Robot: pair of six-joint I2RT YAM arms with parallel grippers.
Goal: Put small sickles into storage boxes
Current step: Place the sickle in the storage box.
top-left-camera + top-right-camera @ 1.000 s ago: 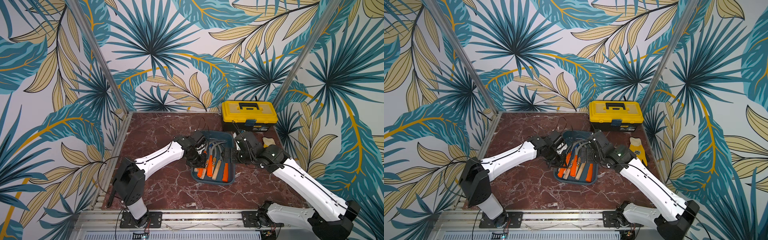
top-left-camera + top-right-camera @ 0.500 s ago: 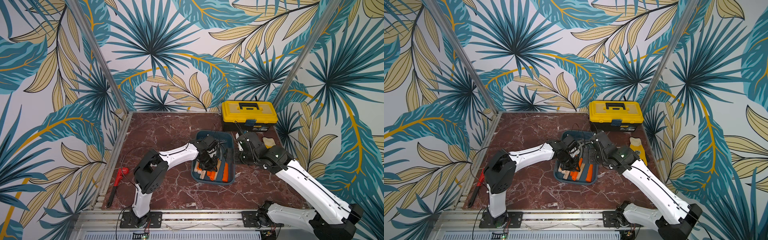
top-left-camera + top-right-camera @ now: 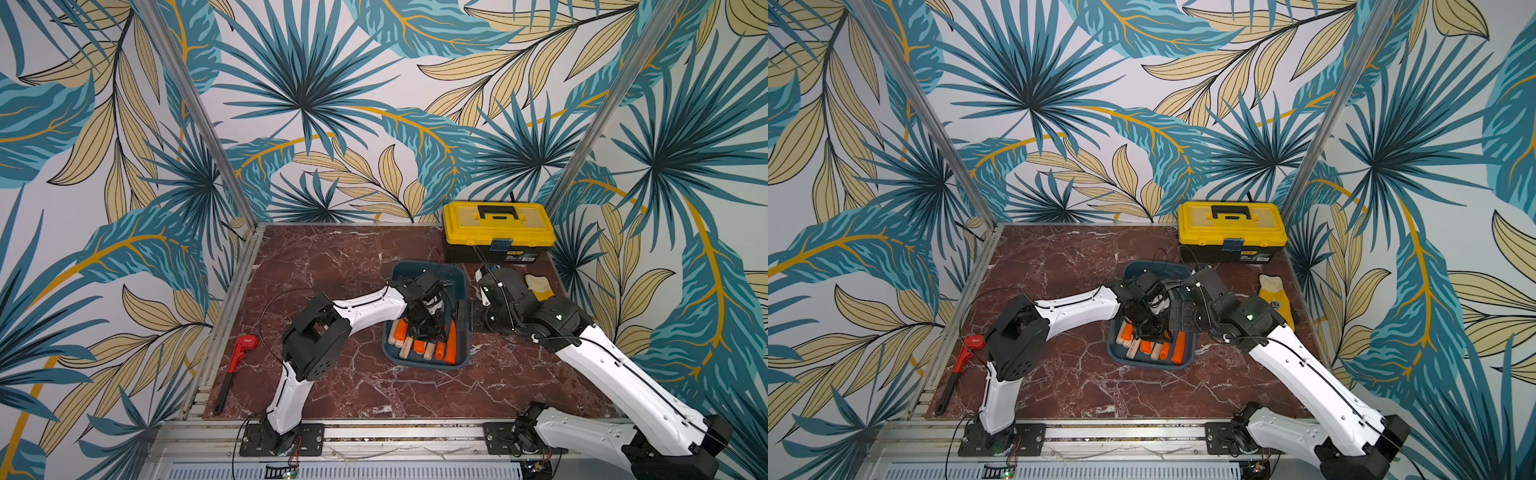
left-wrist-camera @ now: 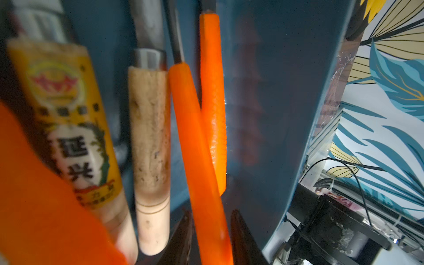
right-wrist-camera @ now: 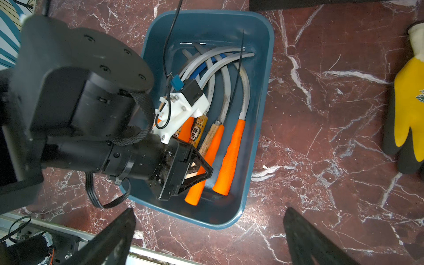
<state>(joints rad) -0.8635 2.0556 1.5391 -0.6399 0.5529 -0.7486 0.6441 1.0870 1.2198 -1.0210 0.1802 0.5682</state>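
The stiff, sharp orange sickle (image 4: 192, 128) is best held by its handle. The left gripper (image 4: 210, 229) is set around it; squeezing cannot be told.

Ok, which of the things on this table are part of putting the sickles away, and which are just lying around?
Part of the job:
- small sickles, lying in the tray
- teal tray

Just lying about:
- yellow toolbox, shut, at the back
- red wrench, at the table's edge
- yellow glove, beside the tray

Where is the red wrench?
In both top views, the red wrench lies at the left edge of the table, beside the left arm's base, far from the blue tray.
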